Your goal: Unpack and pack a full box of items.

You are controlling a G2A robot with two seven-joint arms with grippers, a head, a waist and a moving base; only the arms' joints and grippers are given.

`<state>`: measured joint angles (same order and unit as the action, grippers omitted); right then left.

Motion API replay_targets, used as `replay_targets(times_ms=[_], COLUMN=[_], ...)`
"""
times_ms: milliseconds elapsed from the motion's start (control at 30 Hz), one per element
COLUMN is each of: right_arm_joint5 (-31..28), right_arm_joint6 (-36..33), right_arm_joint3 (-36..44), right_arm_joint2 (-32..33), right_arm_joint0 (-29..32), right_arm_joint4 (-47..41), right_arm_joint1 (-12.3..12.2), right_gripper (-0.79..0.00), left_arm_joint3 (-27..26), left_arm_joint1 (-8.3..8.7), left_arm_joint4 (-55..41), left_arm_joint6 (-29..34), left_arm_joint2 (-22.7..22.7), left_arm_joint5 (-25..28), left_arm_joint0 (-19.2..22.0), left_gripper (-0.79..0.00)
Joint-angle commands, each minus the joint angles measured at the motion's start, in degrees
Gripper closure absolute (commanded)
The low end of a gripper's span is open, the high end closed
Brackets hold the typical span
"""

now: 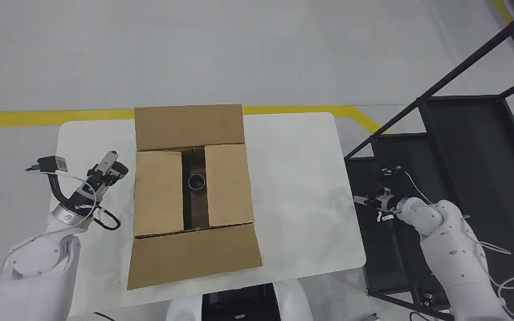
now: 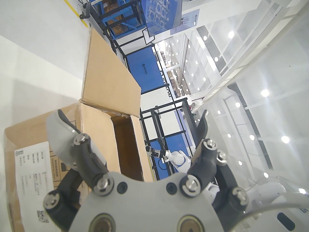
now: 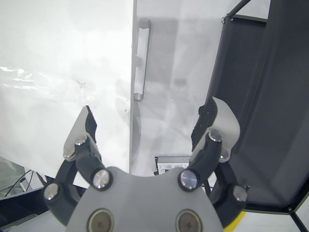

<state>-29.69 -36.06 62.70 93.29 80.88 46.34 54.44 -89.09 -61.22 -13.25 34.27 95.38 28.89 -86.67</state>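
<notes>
From above: finds the box (image 1: 193, 253) mid-tabletop (image 1: 297, 184), flaps (image 1: 229, 184) parted over a dark gap with a round item (image 1: 196, 182) inside. Places the left gripper (image 1: 108, 164) near the box's left side, wide open and empty; from its wrist, adds a white label (image 2: 31, 167) on the box wall. Places the right gripper (image 1: 374, 199) past the tabletop's right edge, by a dark rack (image 1: 466, 136), likewise open, holding nothing.
</notes>
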Motion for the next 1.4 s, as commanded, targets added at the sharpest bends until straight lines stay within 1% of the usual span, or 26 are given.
replay_targets(times_ms=[0,100,133,167,300,367,467,567,667,867,967,1033,1100,1233,1367], right_arm_joint5=[0.3,0.3,-0.2,-1.0,-4.1,-5.5,-6.0,-6.4,-6.4,-6.3,-6.5,-7.0,-6.9,-3.3,2.9], right_arm_joint6=[0.4,2.2,3.3,4.3,4.6,4.4,3.7,3.9,4.4,5.4,6.0,6.2,4.3,1.8,1.7], right_arm_joint3=[0.2,1.7,2.7,4.0,11.8,16.1,21.7,25.8,28.1,29.5,29.7,30.5,31.5,33.6,35.1], right_arm_joint2=[0.3,1.0,1.4,1.7,1.7,0.7,-1.6,-5.0,-8.8,-17.6,-21.9,-24.6,-27.4,-32.8,-39.3], right_arm_joint0=[0.1,0.5,0.8,1.3,3.7,4.6,4.9,4.1,2.3,-3.0,-5.8,-7.2,-8.5,-11.2,-14.2], right_arm_joint4=[0.5,0.4,-1.3,-4.0,-12.9,-18.8,-23.5,-26.5,-28.1,-27.0,-27.9,-30.9,-34.4,-39.3,-40.7], right_arm_joint1=[-0.1,-0.3,-0.2,-0.1,0.3,0.6,1.0,1.5,2.1,3.5,4.3,4.9,5.4,6.5,8.2], right_gripper=[-0.785,-0.785,-0.785,-0.785,-0.785,-0.785,-0.785,-0.785,-0.785,-0.785,-0.785,-0.785,-0.785,-0.785,-0.785], left_arm_joint3=[0.0,0.1,0.1,0.1,0.2,0.3,0.3,0.0,-0.4,-1.4,-2.0,-2.3,-2.5,-2.3,-2.1], left_arm_joint1=[0.0,0.0,0.0,0.0,-0.02,-0.02,-0.03,0.0,0.05,0.1,0.11,0.13,0.14,0.11,0.05], left_arm_joint4=[0.0,0.1,0.1,0.1,-0.1,-0.1,-0.3,-0.5,-0.5,-0.7,-0.7,-0.8,-0.7,-0.7,0.1], left_arm_joint6=[0.0,0.0,0.0,-0.1,-0.3,-0.5,-0.9,-1.2,-1.7,-2.0,-2.2,-2.4,-2.5,-2.7,-3.1], left_arm_joint2=[0.0,-0.1,-0.1,0.0,0.0,0.0,0.3,0.9,1.6,2.6,3.0,3.5,3.8,3.9,3.6], left_arm_joint5=[0.0,0.1,0.1,0.2,0.2,0.3,0.6,0.8,0.9,0.9,0.9,1.0,1.0,1.1,1.2], left_arm_joint0=[0.1,0.1,0.2,0.2,0.2,0.3,0.2,-0.2,-0.8,-1.9,-2.4,-2.8,-3.1,-3.4,-3.3], left_gripper=[-0.785,-0.785,-0.785,-0.785,-0.785,-0.785,-0.785,-0.785,-0.785,-0.785,-0.785,-0.785,-0.785,-0.785,-0.785])
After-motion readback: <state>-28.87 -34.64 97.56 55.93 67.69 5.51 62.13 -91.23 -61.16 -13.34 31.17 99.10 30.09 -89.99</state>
